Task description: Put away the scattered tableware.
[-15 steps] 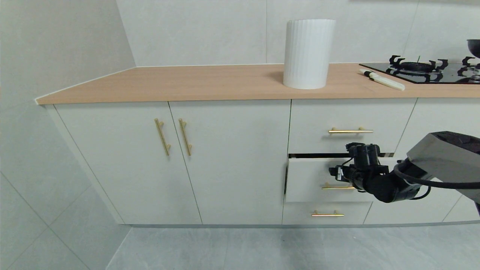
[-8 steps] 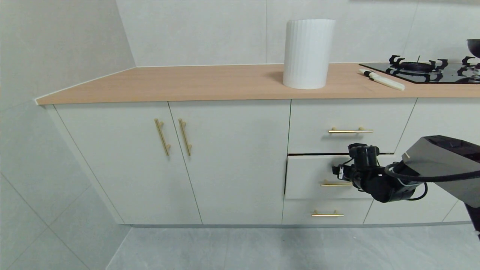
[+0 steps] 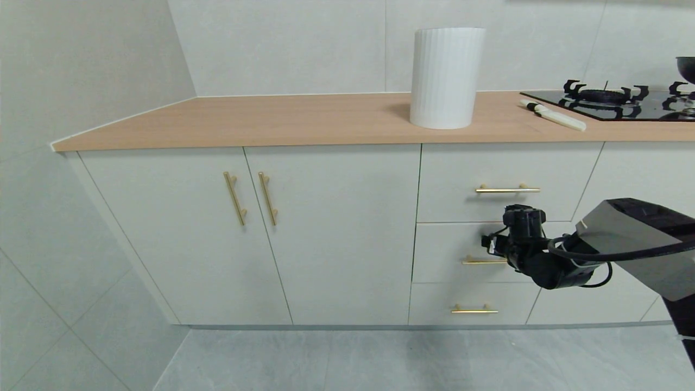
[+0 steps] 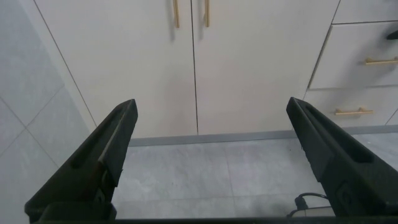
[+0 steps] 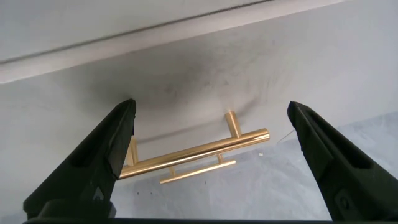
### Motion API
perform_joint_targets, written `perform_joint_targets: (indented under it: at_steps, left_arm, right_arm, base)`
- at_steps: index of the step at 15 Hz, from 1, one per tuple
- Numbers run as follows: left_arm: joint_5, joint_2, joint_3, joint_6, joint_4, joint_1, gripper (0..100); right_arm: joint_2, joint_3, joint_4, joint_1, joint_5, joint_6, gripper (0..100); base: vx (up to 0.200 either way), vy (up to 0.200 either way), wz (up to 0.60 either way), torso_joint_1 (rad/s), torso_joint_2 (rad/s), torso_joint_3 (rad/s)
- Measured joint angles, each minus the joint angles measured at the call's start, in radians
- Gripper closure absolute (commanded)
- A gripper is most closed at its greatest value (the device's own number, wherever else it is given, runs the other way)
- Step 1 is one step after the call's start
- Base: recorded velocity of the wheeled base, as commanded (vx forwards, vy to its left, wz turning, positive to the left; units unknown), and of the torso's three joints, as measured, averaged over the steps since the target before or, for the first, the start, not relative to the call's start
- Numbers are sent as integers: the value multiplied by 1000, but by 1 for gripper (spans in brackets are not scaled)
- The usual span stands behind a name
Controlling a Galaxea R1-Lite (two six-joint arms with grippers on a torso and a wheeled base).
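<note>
My right gripper point(image 3: 493, 247) is at the front of the middle drawer point(image 3: 442, 252), which sits flush with the cabinet face. In the right wrist view the gripper point(image 5: 211, 111) is open, its fingers spread wide on either side of the drawer's gold handle point(image 5: 198, 153) without touching it. A white utensil with a pale handle point(image 3: 553, 115) lies on the wooden countertop point(image 3: 271, 119) beside the stove. My left gripper point(image 4: 211, 107) hangs open and holds nothing, low above the floor, facing the cabinet doors point(image 4: 186, 68).
A tall white ribbed container point(image 3: 446, 79) stands on the countertop. A black gas stove point(image 3: 613, 100) is at the right end. Top drawer point(image 3: 505, 179) and bottom drawer point(image 3: 472, 309) are closed. Grey tiled floor point(image 3: 326, 358) lies open before the cabinets.
The middle drawer stood slightly pulled out and has slid in until flush. My right gripper moved toward the cabinet with it.
</note>
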Motion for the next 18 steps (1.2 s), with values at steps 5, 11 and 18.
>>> perform_joint_targets:
  at_steps: [5, 11, 18]
  left_arm:
    - [0, 0, 0, 0, 0, -1, 0]
    - [0, 0, 0, 0, 0, 0, 0]
    - [0, 0, 0, 0, 0, -1, 0]
  right_arm:
    - [13, -23, 4, -1, -9, 8, 0]
    - [-87, 136, 1, -1, 0, 8, 0]
    - [-614, 681, -43, 5, 13, 4, 0]
  base:
    - [0, 0, 0, 0, 0, 0]
    - [0, 0, 0, 0, 0, 0]
    - [0, 0, 0, 0, 0, 0]
